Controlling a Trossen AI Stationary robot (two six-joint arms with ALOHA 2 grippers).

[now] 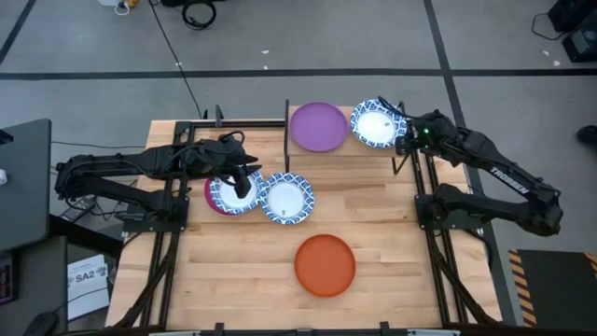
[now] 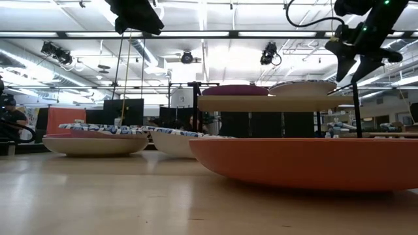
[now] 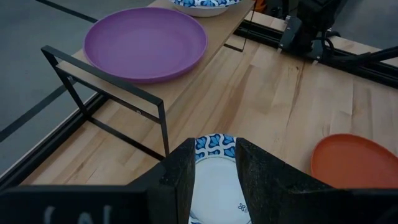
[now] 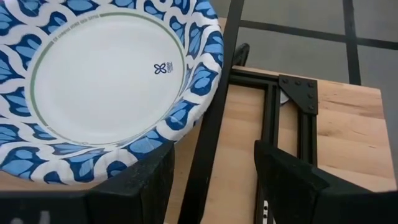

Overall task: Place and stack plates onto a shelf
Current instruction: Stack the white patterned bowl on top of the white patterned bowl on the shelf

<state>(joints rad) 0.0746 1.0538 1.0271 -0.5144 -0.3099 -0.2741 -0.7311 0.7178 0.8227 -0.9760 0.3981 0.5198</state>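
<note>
Left claw (image 1: 244, 183) hides blue-rimmed plate (image 1: 230, 194) (magenta plate (image 1: 211, 197) barely visible).

Grey floor (image 1: 504, 37) with dark lines; bright ceiling strip lights (image 2: 196, 34) overhead.

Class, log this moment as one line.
left gripper: open over plate | right gripper: open beside shelf | shelf: two plates

On your wooden table (image 1: 373, 215) stand the shelf (image 1: 322, 151), carrying a purple plate (image 1: 318, 126) and a blue-rimmed plate (image 1: 377, 123) side by side, an orange plate (image 1: 325, 265), and two more blue-rimmed plates (image 1: 286, 198), one resting on a magenta plate (image 1: 214, 201).
</note>
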